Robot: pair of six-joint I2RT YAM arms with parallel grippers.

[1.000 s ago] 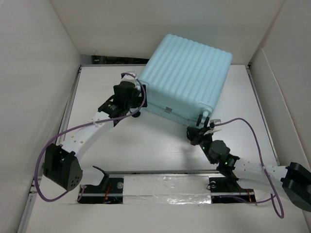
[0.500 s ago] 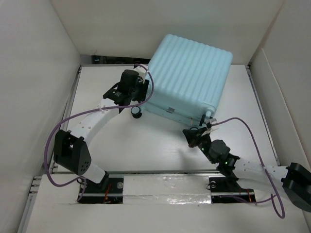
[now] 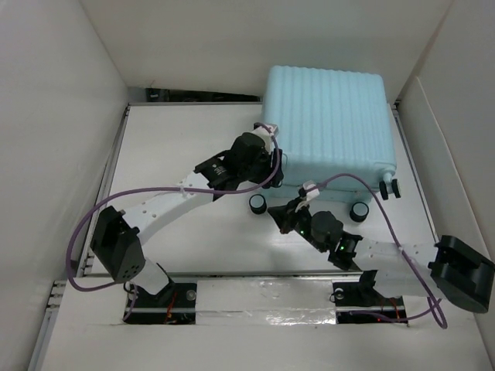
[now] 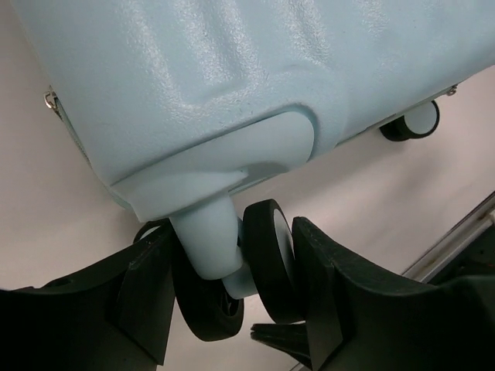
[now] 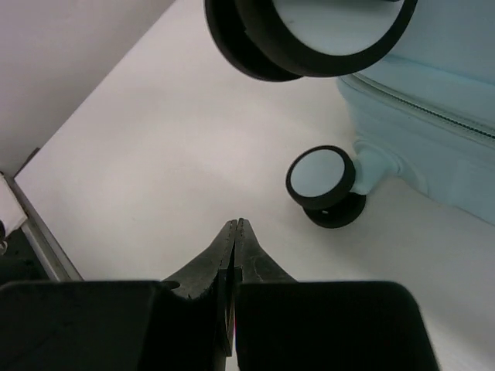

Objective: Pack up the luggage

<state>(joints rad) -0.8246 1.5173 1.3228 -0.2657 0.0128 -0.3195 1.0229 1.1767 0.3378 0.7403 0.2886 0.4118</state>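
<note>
Closure stage of the packing task, read from the arm bases outward. Nearest, the right gripper (image 5: 234, 226) hangs low over the table (image 3: 178, 139) with its fingers pressed together and nothing between them, pointing toward a free wheel (image 5: 321, 179) on the near face of the luggage (image 3: 329, 116). Just beyond, the left gripper (image 4: 232, 247) is clamped on the corner caster (image 4: 267, 259) at the case's near-left corner. One finger lies against each outer side of the twin black wheel, with the pale stem rising between them; how firmly the pads bear cannot be read from the wrist view. The luggage lies flat on the far right part of the table, wheels toward the arms, one broad ribbed shell facing up. The two shells meet and no lining or contents show, so loading appears to be complete. The zip line (image 5: 418, 97) runs along the seam, but whether it is drawn fully round is hidden. That, with any final positioning of the case, is judged to be what is left. Appearance: pale aqua hard shell, evenly ribbed, finely textured at the moulded corners, with black-rimmed, white-faced spinner wheels.
</note>
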